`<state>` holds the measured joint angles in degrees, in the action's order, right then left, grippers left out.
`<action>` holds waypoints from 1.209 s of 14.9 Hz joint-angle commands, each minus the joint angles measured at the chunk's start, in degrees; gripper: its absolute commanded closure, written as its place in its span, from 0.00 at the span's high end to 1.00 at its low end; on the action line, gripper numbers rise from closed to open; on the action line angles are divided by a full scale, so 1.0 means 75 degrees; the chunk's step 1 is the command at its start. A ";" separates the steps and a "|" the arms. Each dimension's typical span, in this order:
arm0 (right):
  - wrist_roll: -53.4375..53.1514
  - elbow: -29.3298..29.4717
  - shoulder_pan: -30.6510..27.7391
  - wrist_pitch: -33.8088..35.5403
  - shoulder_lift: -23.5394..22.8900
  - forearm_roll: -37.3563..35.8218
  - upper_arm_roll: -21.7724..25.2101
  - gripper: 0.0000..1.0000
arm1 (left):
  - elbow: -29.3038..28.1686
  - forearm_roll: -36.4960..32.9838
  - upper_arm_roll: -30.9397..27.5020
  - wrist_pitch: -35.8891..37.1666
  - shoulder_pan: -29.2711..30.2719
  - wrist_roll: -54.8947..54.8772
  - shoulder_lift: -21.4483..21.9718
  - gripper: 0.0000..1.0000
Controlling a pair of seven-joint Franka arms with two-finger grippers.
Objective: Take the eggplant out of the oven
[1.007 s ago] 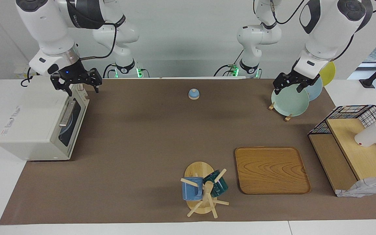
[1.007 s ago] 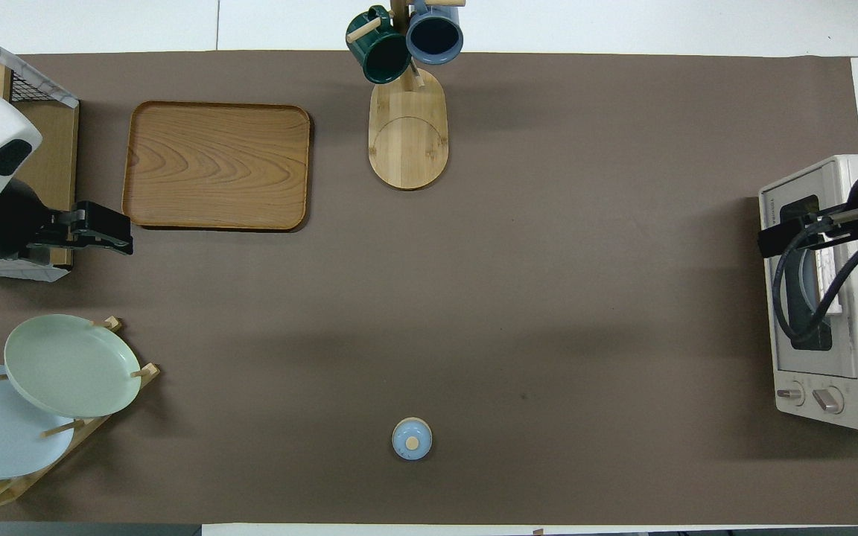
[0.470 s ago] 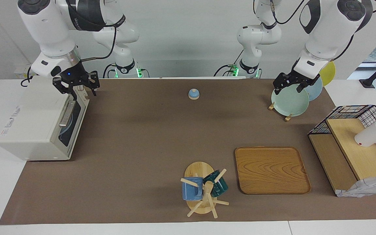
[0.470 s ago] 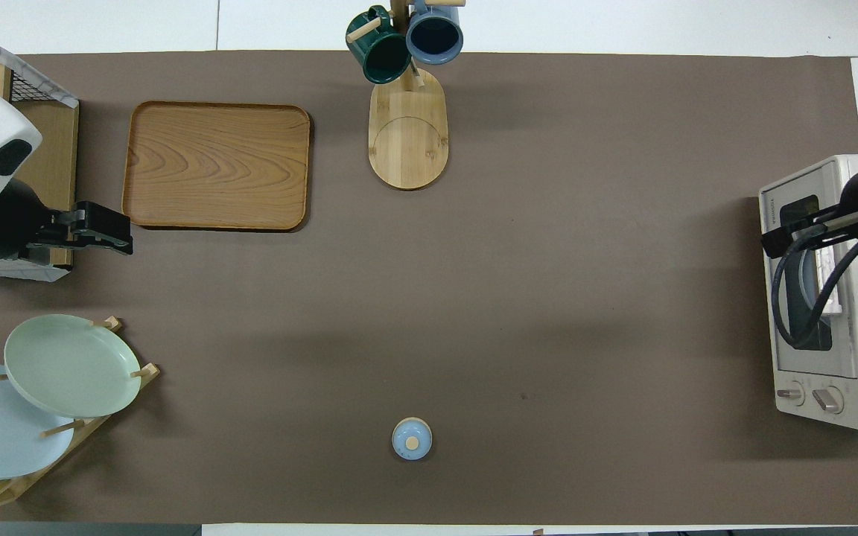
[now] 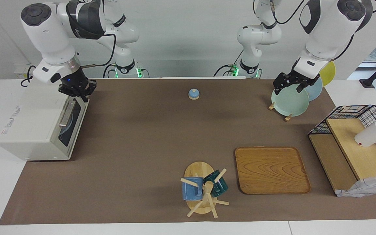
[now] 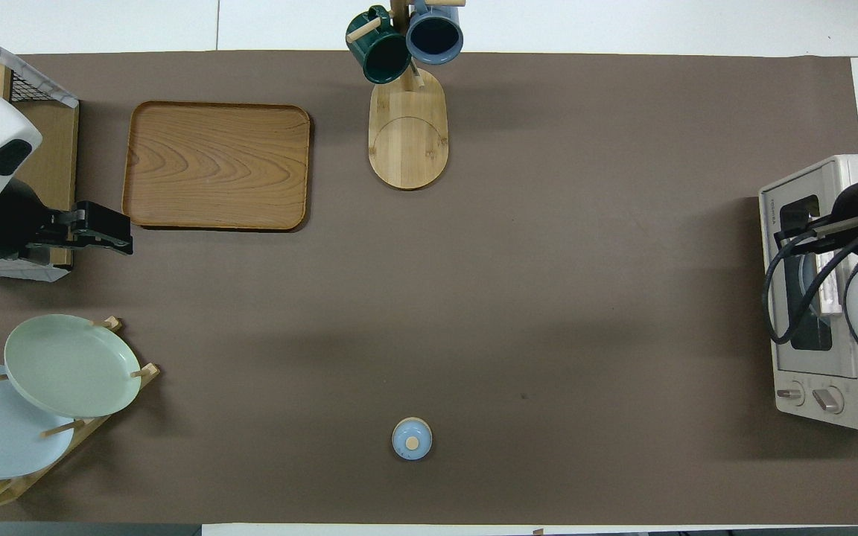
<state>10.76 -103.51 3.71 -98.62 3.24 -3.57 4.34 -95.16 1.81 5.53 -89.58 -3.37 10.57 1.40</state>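
the oven (image 5: pixel 36 125) stands at the right arm's end of the table, its door (image 5: pixel 70 119) closed with the metal bar handle (image 5: pixel 65 115) across the glass. through the glass only something pale and round shows; the eggplant cannot be made out anywhere. the right gripper (image 5: pixel 78 92) is down at the oven's upper front edge, toward the end farther from the robots, its fingertips brought together; whether they pinch the handle or merely touch the oven cannot be told. in the overhead view that arm's wrist and cable cover part of the oven's door (image 6: pixel 809 283), with the two knobs (image 6: pixel 809 397) showing at the oven's end nearer the robots. well apart from the oven, toward the left arm's end of the table, the left gripper (image 5: pixel 289 84) waits over the plate rack, above the pale green plate (image 5: pixel 289 100), its fingers spread apart and holding nothing. between the oven and that rack, near the robots' edge, sits a small blue lid with a wooden knob (image 5: pixel 193 94). farther from the robots than the oven's level are a mug tree (image 5: pixel 203 191) carrying a blue mug and a dark green mug, and beside it a wooden tray (image 5: pixel 271 170).
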 commanded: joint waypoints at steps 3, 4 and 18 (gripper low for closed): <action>-0.0123 -0.1080 -0.0365 -0.0948 0.0388 -0.0600 -0.0028 0.00 | -0.0214 0.0086 0.0013 -0.0091 0.0074 0.0044 0.0212 1.00; -0.0134 -0.1209 -0.0377 -0.0983 0.0365 -0.0741 -0.0028 0.00 | -0.0214 0.0086 0.0013 -0.0091 0.0086 0.0044 0.0212 1.00; 0.0662 -0.1842 -0.1045 -0.1897 0.0236 -0.1480 -0.0028 0.00 | -0.0214 0.0086 0.0013 -0.0091 0.0074 0.0044 0.0212 1.00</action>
<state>14.16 -115.50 -2.63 -111.05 4.15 -13.51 4.58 -95.16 1.81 5.52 -89.58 -3.37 10.57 1.40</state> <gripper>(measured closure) 0.991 0.000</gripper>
